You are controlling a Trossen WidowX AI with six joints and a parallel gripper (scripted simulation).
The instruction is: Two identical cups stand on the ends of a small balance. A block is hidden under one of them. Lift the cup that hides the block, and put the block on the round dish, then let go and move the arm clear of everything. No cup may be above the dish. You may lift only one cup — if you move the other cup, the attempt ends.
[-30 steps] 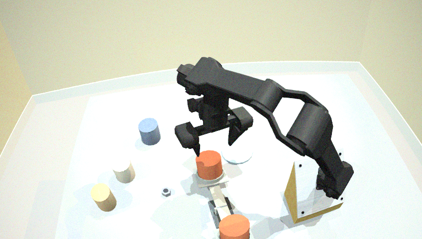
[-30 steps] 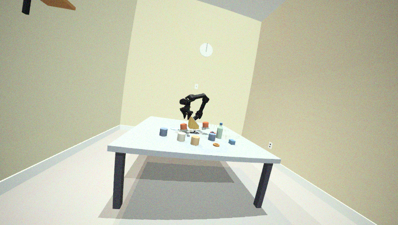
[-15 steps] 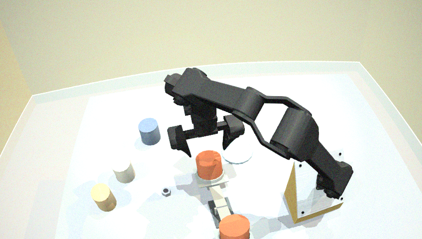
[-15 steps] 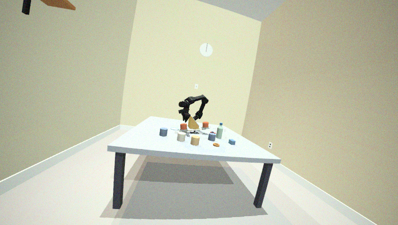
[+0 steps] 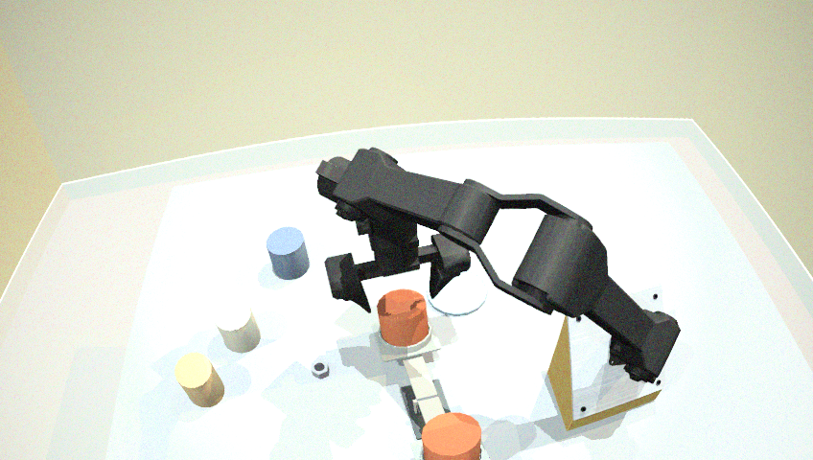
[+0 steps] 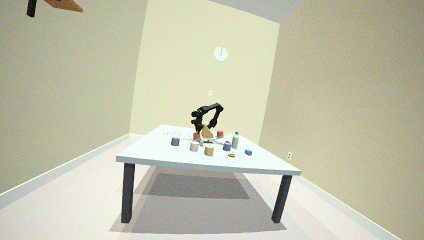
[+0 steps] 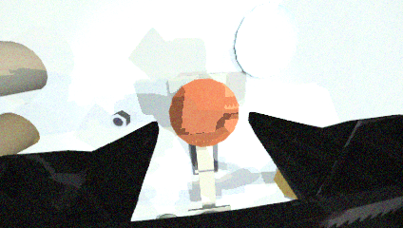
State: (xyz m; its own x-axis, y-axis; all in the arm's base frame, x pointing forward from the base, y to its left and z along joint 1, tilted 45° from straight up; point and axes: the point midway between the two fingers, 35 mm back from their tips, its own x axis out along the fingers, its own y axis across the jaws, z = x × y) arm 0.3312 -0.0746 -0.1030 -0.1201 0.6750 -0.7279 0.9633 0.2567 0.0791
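An orange cup (image 5: 403, 328) (image 6: 196, 136) (image 7: 203, 102) stands upright on one end of the balance (image 5: 420, 377) (image 7: 206, 182). The other orange cup (image 5: 452, 438) (image 6: 220, 133) stands on the opposite end. My gripper (image 5: 402, 302) (image 6: 198, 131) (image 7: 203, 121) is open and empty, pointing down over the first cup. In the wrist view that cup lies between the two fingertips, with a gap on each side; the tips look about level with its top or slightly higher. The white round dish (image 5: 463, 301) (image 6: 187, 137) (image 7: 266, 43) lies beside this end, with no cup above it. The block is hidden.
A blue cylinder (image 5: 289, 256) (image 6: 175, 141), a cream cylinder (image 5: 239, 332) (image 6: 194, 146) and a yellow cylinder (image 5: 199, 381) (image 6: 208, 150) stand to the side. A nut (image 5: 319, 370) (image 7: 121, 119) lies near the balance. A wedge (image 5: 560, 379) (image 6: 206, 132) stands by the arm's base. A bottle (image 6: 235, 142) stands farther off.
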